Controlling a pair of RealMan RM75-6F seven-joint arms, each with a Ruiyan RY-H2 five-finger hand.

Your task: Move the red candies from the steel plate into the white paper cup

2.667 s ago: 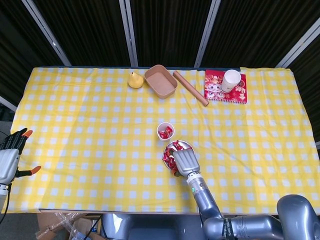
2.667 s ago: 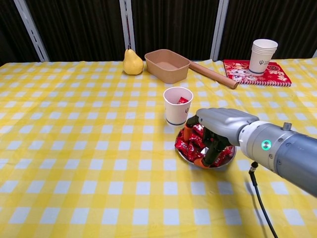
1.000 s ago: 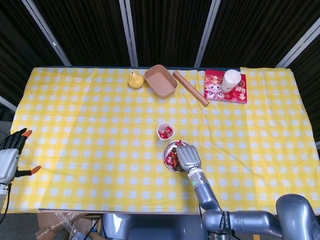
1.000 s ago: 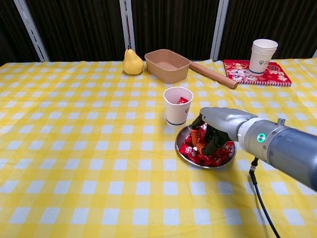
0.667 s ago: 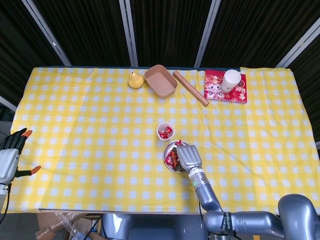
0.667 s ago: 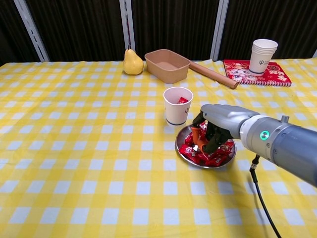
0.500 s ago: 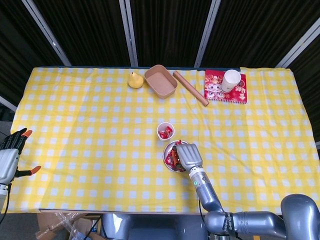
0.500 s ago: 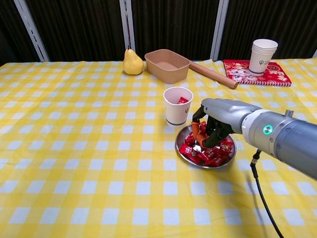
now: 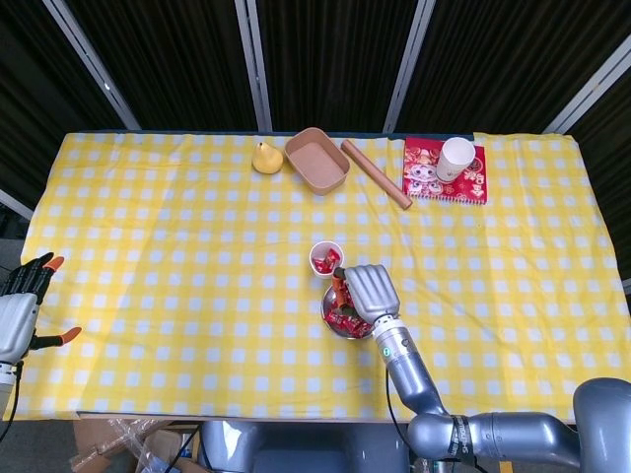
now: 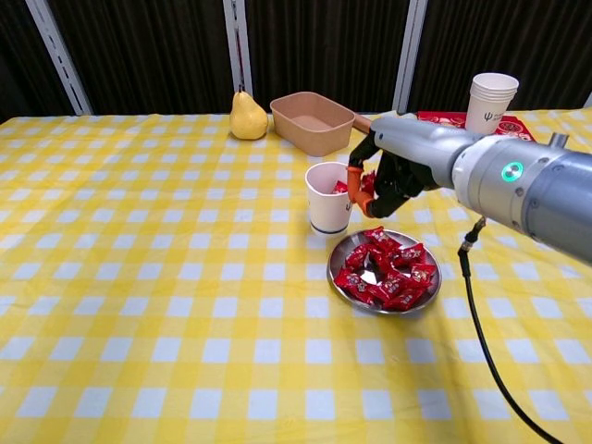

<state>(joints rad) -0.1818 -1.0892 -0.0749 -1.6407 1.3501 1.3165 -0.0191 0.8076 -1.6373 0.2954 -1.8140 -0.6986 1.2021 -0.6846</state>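
Note:
A white paper cup (image 10: 330, 199) stands mid-table with red candy showing inside it. Just to its right and nearer me lies the steel plate (image 10: 334, 264), holding a pile of red candies (image 10: 392, 272). My right hand (image 10: 389, 170) hovers above the table beside the cup's right rim and pinches a red candy (image 10: 364, 184) between thumb and fingers. In the head view the same hand (image 9: 367, 290) covers part of the plate (image 9: 336, 322), below the cup (image 9: 326, 259). My left hand (image 9: 24, 306) hangs at the far left table edge, fingers spread, holding nothing.
Along the back stand a yellow pear (image 10: 247, 116), a brown tray (image 10: 313, 122), a wooden rolling pin (image 9: 376, 173) and stacked paper cups (image 10: 491, 100) on a red notebook (image 9: 422, 178). A black cable (image 10: 481, 342) trails from my right arm over the yellow checked cloth.
My right hand has lifted off the plate with a red candy and moved up and back to the cup's right rim. The left hand has not moved.

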